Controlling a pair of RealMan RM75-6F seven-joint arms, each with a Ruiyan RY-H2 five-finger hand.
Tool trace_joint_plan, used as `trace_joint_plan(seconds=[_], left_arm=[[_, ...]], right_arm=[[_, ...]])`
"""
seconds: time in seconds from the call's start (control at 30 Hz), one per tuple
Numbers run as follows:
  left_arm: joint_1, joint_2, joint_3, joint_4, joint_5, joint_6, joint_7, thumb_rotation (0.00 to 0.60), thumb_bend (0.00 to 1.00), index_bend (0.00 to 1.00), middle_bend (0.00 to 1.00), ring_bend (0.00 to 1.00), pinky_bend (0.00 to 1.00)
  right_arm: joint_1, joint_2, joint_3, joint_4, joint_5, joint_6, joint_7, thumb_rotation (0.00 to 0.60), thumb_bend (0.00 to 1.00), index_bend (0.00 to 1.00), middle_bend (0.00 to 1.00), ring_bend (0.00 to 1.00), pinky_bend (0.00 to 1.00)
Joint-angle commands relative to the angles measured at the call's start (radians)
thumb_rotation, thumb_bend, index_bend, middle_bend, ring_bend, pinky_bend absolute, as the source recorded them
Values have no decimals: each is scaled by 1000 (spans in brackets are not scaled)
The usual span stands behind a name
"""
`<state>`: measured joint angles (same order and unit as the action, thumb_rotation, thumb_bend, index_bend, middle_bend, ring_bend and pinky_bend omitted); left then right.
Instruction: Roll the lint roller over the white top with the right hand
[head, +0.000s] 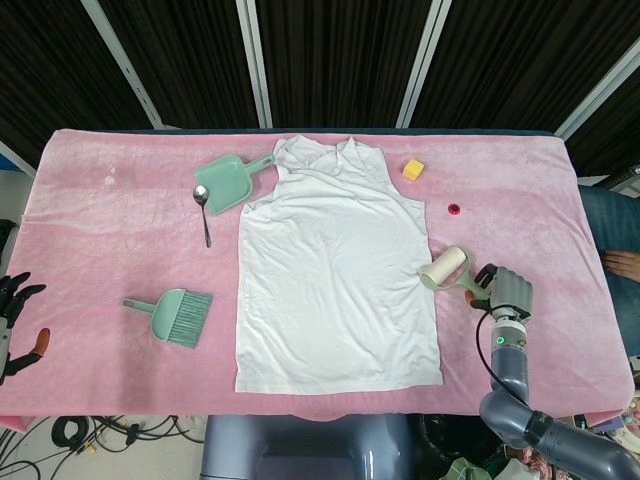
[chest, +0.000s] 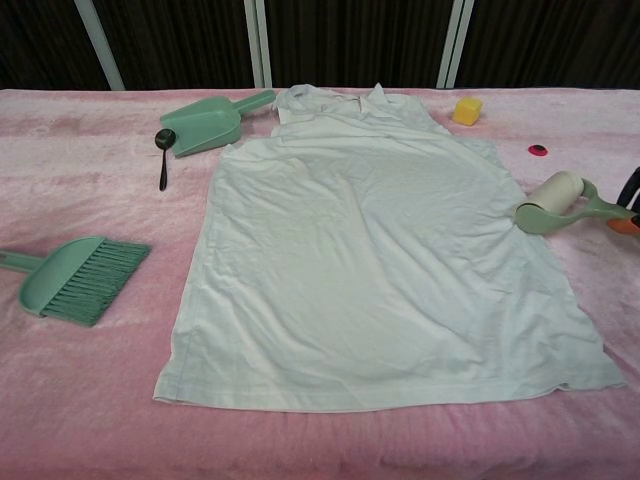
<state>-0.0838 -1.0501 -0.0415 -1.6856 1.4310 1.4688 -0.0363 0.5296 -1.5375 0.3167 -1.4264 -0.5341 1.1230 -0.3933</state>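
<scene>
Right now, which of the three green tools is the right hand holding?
The lint roller, at the white top's right edge. The dustpan and hand brush lie untouched on its left.

Grey-green right robot hand (head: 508, 289), green-lit grey wrist, black cable.

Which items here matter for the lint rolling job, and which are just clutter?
Job:
lint roller, at the top's right edge
white top, spread flat
right hand, holding the roller's handle

Clutter:
dustpan
spoon
hand brush
yellow block
red cap
left hand, over the table's left edge
</scene>
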Motion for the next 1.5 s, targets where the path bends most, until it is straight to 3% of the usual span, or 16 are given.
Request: trace_joint_plan(seconds=[0.03, 0.53, 0.87, 1.23, 1.5], left_arm=[[1, 0, -1, 0, -1, 0, 0, 600, 427, 188, 78, 0, 10], [6, 2, -4, -15, -11, -3, 4, 600, 428, 188, 78, 0, 10], [10, 5, -7, -17, -8, 2, 2, 600, 427, 188, 78, 0, 10], [9, 6, -12, -14, -10, -4, -3, 600, 428, 188, 78, 0, 10], [8, 10, -14, -13, -10, -8, -11, 600, 427, 188, 79, 0, 10]], right_arm=[[-7, 8, 1, 3, -27, -10, 29, 600, 604, 654, 588, 591, 509], [-54, 127, -8, -33, -223, -126, 230, 600, 621, 662, 595, 593, 511], [15, 205, -15, -53, -343, -302, 299, 600, 629, 676, 605, 593, 516], [137, 146, -26, -27, -245, -360, 210, 600, 637, 682, 610, 596, 524], [200, 116, -70, -6, -184, -388, 141, 600, 637, 682, 610, 596, 524]])
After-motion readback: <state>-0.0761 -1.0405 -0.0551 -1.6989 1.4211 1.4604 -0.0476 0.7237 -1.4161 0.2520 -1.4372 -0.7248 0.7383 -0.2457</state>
